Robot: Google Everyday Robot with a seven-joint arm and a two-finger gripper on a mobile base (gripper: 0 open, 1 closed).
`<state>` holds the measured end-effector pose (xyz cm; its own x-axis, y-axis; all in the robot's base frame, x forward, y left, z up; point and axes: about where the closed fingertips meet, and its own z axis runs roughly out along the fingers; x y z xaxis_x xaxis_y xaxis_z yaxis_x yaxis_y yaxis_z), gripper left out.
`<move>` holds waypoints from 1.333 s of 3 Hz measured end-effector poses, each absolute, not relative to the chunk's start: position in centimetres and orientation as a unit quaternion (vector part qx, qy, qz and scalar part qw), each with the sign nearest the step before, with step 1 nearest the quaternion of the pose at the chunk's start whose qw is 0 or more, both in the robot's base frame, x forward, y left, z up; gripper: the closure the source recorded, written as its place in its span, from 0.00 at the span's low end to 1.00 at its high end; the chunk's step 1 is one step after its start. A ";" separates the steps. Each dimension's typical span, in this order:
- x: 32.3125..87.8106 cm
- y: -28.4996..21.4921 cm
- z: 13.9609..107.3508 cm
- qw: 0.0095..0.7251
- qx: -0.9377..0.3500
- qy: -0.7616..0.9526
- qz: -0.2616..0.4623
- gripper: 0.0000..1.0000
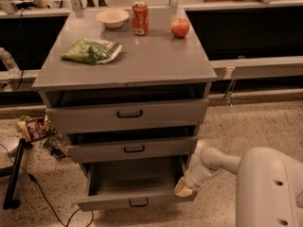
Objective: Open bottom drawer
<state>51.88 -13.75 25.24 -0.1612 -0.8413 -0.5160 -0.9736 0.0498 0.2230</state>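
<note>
The bottom drawer is the lowest of three grey drawers in the cabinet, with a small black bar handle. It is pulled well out and its empty inside shows. My gripper is at the drawer's right front corner, at the end of my white arm that comes in from the lower right. The middle drawer and the top drawer each stand out a little.
On the cabinet top lie a green bag, a bowl, a red can and an apple. Snack packets and a black cable lie on the floor at the left.
</note>
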 end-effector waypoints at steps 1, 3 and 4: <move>53.1 -13.7 27.6 0.147 -0.638 0.708 0.264 0.78; 57.4 -11.8 28.2 0.229 -0.640 0.692 0.242 1.00; 59.0 -10.6 26.1 0.248 -0.649 0.680 0.232 1.00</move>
